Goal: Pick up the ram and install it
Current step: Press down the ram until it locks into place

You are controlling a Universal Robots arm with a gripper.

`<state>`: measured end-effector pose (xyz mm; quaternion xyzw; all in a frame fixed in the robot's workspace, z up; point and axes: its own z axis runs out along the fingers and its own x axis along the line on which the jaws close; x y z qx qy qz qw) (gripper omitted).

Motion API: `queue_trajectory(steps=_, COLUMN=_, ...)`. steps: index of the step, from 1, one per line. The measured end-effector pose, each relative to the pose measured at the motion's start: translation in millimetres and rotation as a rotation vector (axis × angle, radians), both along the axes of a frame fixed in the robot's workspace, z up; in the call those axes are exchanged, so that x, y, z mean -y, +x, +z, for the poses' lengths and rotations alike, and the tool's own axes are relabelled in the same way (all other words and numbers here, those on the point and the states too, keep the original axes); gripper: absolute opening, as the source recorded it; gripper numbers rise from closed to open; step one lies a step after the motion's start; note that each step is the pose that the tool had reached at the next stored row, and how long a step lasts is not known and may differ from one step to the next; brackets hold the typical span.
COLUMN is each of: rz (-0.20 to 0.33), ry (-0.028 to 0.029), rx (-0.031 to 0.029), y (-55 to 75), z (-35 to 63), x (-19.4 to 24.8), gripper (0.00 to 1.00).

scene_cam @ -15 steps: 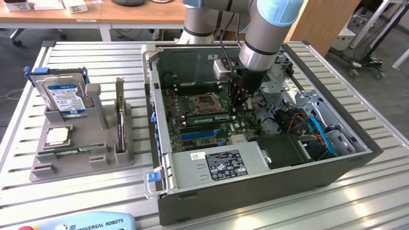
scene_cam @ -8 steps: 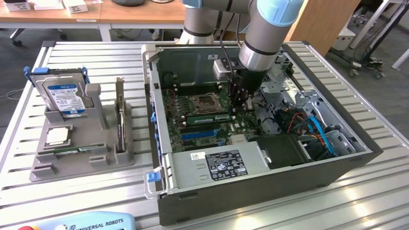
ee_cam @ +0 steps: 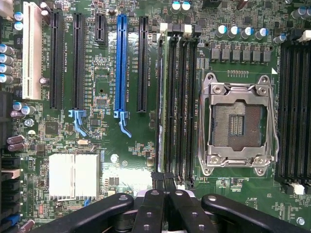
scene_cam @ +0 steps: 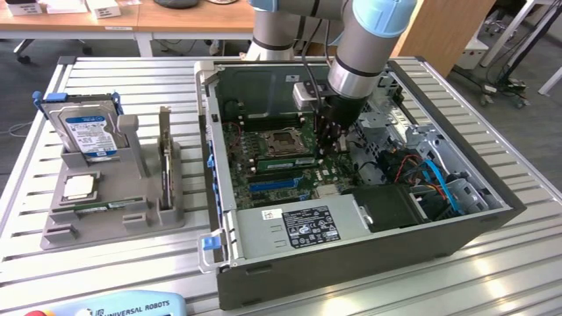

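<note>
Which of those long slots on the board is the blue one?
The blue slot is the fourth long slot counting from the white slot; the slots between them and the one just beyond it are black.

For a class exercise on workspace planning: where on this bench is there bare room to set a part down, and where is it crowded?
Free: the slatted table in front of the grey parts holder, and the strip between the holder and the computer case. Crowded: inside the case around the motherboard, where the gripper is lowered; the holder's slots carry a hard drive.

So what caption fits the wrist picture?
End effector over the motherboard, above the memory slots beside the empty processor socket.
</note>
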<state>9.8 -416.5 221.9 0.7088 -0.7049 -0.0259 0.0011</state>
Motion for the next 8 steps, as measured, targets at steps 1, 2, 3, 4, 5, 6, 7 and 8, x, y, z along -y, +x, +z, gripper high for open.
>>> queue_trajectory(steps=1, rz=0.000, ry=0.0000, rx=0.0000, y=0.0, z=0.0, x=0.0, gripper=0.10)
queue_trajectory(steps=2, rz=0.000, ry=0.0001, rx=0.0000, y=0.0, z=0.0, x=0.0, gripper=0.10)
queue_trajectory(steps=3, rz=0.000, ry=0.0005, rx=0.0001, y=0.0, z=0.4, x=-0.1, gripper=0.10)
queue_trajectory(steps=4, rz=0.000, ry=0.0014, rx=-0.0002, y=-0.1, z=1.5, x=-0.2, gripper=0.10)
queue_trajectory(steps=5, rz=0.000, ry=0.0008, rx=0.0001, y=-0.1, z=3.4, x=-0.1, gripper=0.10)
queue_trajectory(steps=6, rz=0.000, ry=0.0001, rx=0.0000, y=-0.1, z=5.9, x=0.0, gripper=0.10)
queue_trajectory(steps=7, rz=0.000, ry=0.0004, rx=0.0000, y=-0.1, z=8.4, x=0.0, gripper=0.10)
queue_trajectory(steps=8, rz=0.000, ry=0.0002, rx=0.0001, y=-0.1, z=10.8, x=0.0, gripper=0.10)
